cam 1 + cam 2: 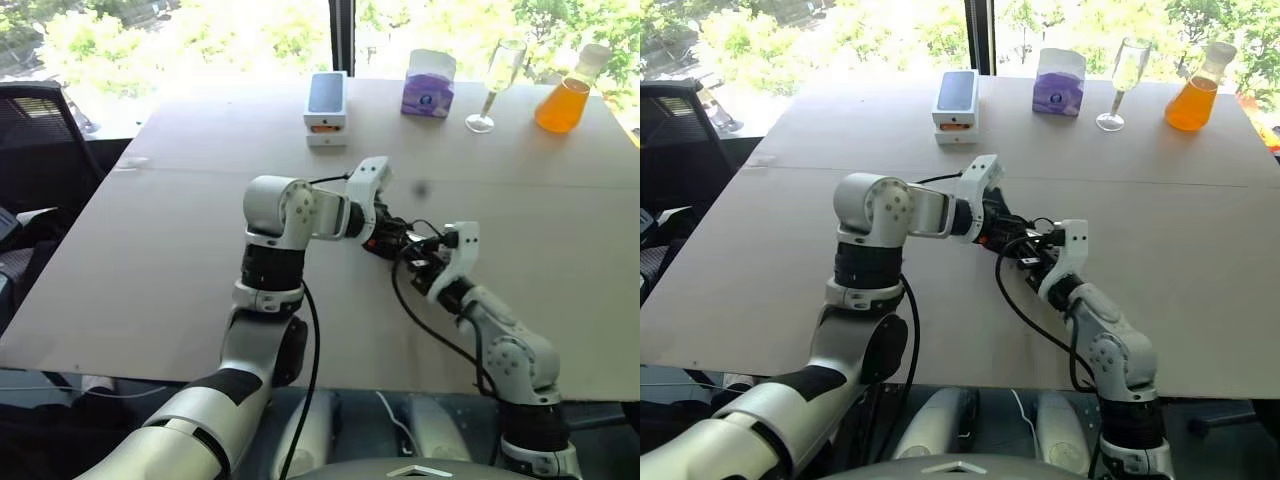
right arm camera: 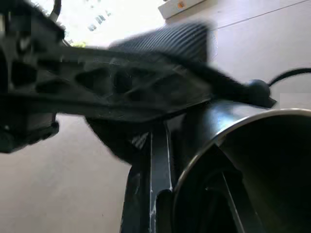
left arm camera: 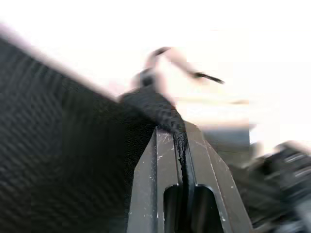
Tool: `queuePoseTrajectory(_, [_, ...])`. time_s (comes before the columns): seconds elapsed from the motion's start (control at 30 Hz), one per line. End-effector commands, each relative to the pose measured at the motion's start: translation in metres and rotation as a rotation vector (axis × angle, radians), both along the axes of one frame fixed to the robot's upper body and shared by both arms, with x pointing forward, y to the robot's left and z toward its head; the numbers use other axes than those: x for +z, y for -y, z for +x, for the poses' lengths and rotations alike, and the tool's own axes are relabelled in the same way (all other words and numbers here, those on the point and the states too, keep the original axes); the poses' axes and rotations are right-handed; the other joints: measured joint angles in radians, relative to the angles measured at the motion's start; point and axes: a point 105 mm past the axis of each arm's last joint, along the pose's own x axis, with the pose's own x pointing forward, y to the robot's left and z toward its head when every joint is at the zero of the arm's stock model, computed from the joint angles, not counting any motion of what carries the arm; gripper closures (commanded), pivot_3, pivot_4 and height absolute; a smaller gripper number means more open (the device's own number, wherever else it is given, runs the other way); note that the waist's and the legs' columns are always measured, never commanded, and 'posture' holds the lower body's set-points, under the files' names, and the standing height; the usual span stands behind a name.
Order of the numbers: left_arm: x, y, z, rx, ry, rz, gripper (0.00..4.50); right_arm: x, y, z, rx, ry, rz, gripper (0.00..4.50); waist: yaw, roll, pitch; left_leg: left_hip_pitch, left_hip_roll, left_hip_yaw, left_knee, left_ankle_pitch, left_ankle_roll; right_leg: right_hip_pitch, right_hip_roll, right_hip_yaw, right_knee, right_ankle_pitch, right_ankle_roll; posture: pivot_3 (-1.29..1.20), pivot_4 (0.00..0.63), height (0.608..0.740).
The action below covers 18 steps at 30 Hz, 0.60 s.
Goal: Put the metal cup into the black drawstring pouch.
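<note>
Bagging step, frame centre: L gripper point(image 3: 181, 145) clamps soft black fabric drawstring pouch point(image 3: 63, 160); R gripper point(image 2: 165, 160) pinches small silver-grey steel cup point(image 2: 252, 165) rim. Next needs mouth/cup alignment.

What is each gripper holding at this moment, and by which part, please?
Left gripper: shut on the black drawstring pouch, by its fabric edge. Right gripper: shut on the metal cup, by its rim.

head stereo: down over table point(image 1: 150, 260), both arms | wrist cams: tight along own fingers
</note>
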Motion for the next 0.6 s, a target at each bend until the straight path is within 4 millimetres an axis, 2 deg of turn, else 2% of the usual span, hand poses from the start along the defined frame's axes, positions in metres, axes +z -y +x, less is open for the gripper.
queuePoseTrajectory(0.03, [0.023, 0.013, -0.006, -0.072, 0.053, -0.052, 4.50, -0.004, -0.019, -0.002, 0.081, 0.049, -0.049, 4.48, -0.005, 0.000, 0.000, 0.000, 0.000, 0.000, 0.000, 0.000, 0.000, 0.000, 0.000, 0.000, 0.000, 0.000, 0.000, 0.00, 0.150, 0.740])
queuePoseTrajectory(0.13, [0.027, 0.015, -0.007, -0.079, 0.056, -0.060, 4.50, 0.001, -0.026, -0.001, 0.123, 0.124, -0.072, 4.48, -0.009, 0.000, 0.000, 0.000, 0.000, 0.000, -0.001, 0.000, -0.001, -0.001, 0.000, 0.000, 0.000, 0.000, 0.000, 0.00, 0.150, 0.740])
queuePoseTrajectory(0.27, [0.024, 0.015, -0.007, -0.074, 0.034, -0.078, 4.50, 0.017, -0.021, 0.011, 0.084, 0.191, -0.026, 4.48, -0.009, 0.000, 0.001, -0.001, 0.000, -0.001, -0.001, 0.001, -0.001, -0.001, 0.000, 0.000, 0.000, 0.000, 0.000, 0.00, 0.150, 0.740])
queuePoseTrajectory(0.4, [0.012, -0.001, -0.001, -0.012, 0.012, -0.058, 4.50, 0.041, -0.007, 0.024, -0.004, 0.182, 0.183, 4.48, -0.011, 0.000, 0.001, -0.001, 0.001, -0.001, -0.001, 0.001, -0.001, -0.001, 0.000, -0.001, 0.000, 0.000, 0.000, 0.00, 0.150, 0.740])
queuePoseTrajectory(0.6, [0.000, -0.020, 0.004, 0.062, -0.042, -0.082, 4.50, 0.039, 0.021, 0.023, -0.104, 0.126, 0.366, 4.48, -0.010, 0.000, 0.001, -0.001, 0.000, -0.001, -0.001, 0.001, -0.001, -0.001, -0.001, 0.000, 0.000, 0.000, 0.000, 0.00, 0.150, 0.740])
